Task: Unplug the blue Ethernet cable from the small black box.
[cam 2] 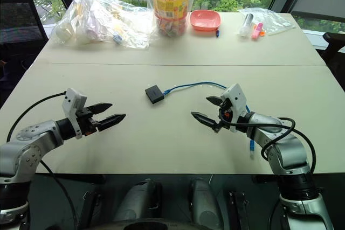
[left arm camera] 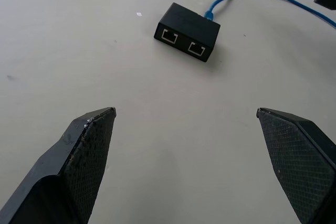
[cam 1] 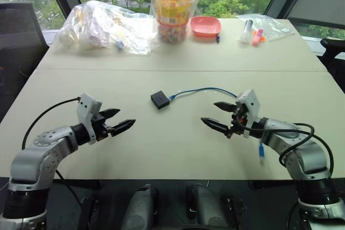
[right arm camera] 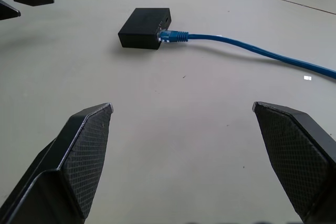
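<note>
The small black box [cam 1: 159, 99] lies flat in the middle of the table, with two empty ports [left arm camera: 181, 43] on the side facing my left gripper. The blue Ethernet cable [cam 1: 202, 90] is plugged into its opposite edge [right arm camera: 170, 36] and arcs right, passing behind my right arm; its free plug [cam 1: 261, 152] hangs near the table's front edge. My left gripper [cam 1: 117, 120] hovers open to the box's lower left. My right gripper [cam 1: 220, 115] hovers open to its lower right. Both are apart from the box and hold nothing.
At the table's [cam 1: 172, 149] far side sit a clear plastic bag of items [cam 1: 102, 27], a tall bag of snacks [cam 1: 173, 5], a pink bowl [cam 1: 206, 26] and a small clear bag [cam 1: 261, 28]. A dark chair [cam 1: 19, 41] stands far left.
</note>
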Controlling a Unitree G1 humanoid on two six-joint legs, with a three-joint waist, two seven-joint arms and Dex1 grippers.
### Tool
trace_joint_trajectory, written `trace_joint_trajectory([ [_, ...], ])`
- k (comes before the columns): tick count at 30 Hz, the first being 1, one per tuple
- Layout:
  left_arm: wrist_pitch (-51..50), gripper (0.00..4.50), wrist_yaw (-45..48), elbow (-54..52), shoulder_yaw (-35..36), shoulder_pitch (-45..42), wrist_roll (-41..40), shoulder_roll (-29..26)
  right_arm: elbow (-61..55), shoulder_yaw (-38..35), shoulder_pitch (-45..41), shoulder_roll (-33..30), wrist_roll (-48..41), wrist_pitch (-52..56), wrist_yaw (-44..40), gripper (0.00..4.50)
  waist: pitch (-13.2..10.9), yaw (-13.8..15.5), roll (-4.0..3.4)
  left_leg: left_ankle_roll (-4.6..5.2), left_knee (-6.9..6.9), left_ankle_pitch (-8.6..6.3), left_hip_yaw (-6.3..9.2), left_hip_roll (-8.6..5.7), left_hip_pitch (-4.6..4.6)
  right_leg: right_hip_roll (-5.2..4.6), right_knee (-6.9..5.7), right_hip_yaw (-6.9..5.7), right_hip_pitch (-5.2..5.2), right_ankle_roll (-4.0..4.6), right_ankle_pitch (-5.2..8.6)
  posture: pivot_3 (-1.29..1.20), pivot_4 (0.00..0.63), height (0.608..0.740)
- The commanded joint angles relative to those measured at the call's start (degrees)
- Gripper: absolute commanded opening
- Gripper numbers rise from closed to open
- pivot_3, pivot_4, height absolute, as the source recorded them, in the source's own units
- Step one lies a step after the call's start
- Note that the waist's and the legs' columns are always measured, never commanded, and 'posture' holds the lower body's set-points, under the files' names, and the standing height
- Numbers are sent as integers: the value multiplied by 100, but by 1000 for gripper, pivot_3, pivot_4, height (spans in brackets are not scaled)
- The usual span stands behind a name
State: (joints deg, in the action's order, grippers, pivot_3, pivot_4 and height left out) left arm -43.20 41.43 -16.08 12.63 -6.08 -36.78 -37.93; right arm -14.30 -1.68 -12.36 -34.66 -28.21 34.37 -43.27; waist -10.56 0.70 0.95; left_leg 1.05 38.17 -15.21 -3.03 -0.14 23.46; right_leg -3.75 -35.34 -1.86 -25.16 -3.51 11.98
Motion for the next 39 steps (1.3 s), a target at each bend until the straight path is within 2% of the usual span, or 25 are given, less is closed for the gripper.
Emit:
trace_joint_trajectory([
  [1, 232, 4484, 14, -101, 71, -47, 54, 1, -117, -54, -20, 50, 12, -125, 2, 4500, 0, 0, 0, 0, 0, 0, 0, 0, 0, 0, 0, 0, 0, 0, 0, 0, 150, 740],
  [15, 324, 4484, 213, 244, 21, -238, 81, -81, -41, -20, -26, 103, 114, -244, 44, 4500, 0, -4, 0, -2, -3, -1, 0, 0, 0, -5, 0, 1, -5, 2, 0, 0, 150, 740],
  [20, 724, 4484, 559, 763, -168, -614, 406, -207, 575, 216, -518, 303, 255, -584, -229, 4500, 0, -10, 0, -2, -3, -1, 0, 0, 1, -6, 0, 1, -7, 7, -3, 0, 150, 740],
  [25, 987, 4484, 1596, 1734, -632, -1542, 687, -677, 2569, 579, -1995, 835, 702, -1387, -727, 4500, -2, -58, -2, -6, -2, 3, -5, -1, 2, -2, -1, -1, -13, 20, -12, 0, 150, 740],
  [30, 766, 4484, 2564, 1938, -804, -1974, 607, -1330, 5273, 948, -3620, 1437, 1403, -2638, -1338, 4500, -4, -182, -3, 0, -9, 1, -10, -1, 9, 7, -3, -3, -18, 16, -15, 0, 150, 740],
  [34, 678, 4484, 2377, 1819, -551, -1942, 525, -1326, 7083, 1143, -4509, 1857, 1953, -3485, -1665, 4500, -5, -187, -3, 3, -18, -1, -17, -1, 9, 10, -2, -3, -21, -7, -25, 0, 150, 740],
  [39, 398, 4484, 1853, 1069, -115, -1157, 247, -1087, 8555, 1436, -5061, 2296, 2731, -3995, -1718, 4500, -6, -197, -5, 3, -17, -1, -17, -1, 10, 7, -1, -2, -20, -9, -26, 0, 150, 740],
])
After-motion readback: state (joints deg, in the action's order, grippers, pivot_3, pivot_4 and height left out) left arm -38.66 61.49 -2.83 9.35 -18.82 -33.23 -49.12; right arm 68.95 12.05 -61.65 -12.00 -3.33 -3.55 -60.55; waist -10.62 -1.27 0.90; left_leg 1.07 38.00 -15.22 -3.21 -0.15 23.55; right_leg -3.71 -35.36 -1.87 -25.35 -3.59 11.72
